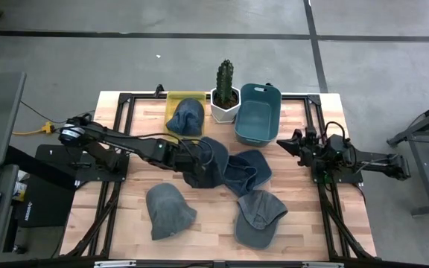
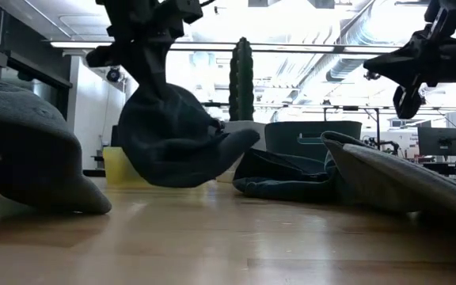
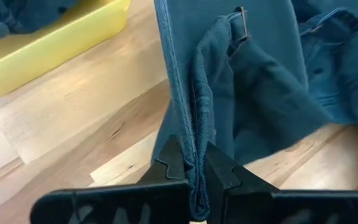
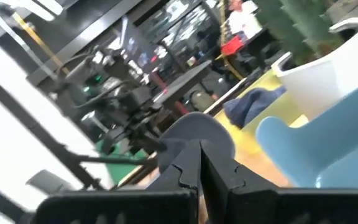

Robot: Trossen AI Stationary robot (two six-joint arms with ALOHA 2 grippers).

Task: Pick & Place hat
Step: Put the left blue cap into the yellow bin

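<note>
Left gripper (image 3: 194, 177) lifts a blue hat (image 3: 241, 99) by its edge.
Its jaws are clamped on the fabric, which hangs just beyond them; the right gripper (image 4: 197, 171) waits empty, jaws together.

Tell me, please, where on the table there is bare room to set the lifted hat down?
Bare wood lies left of the yellow tray, near the table's left edge, and between the two front hats. The right side, between the teal bin and the right gripper, is also free. The middle is crowded: the left gripper holds a hat beside another.
</note>
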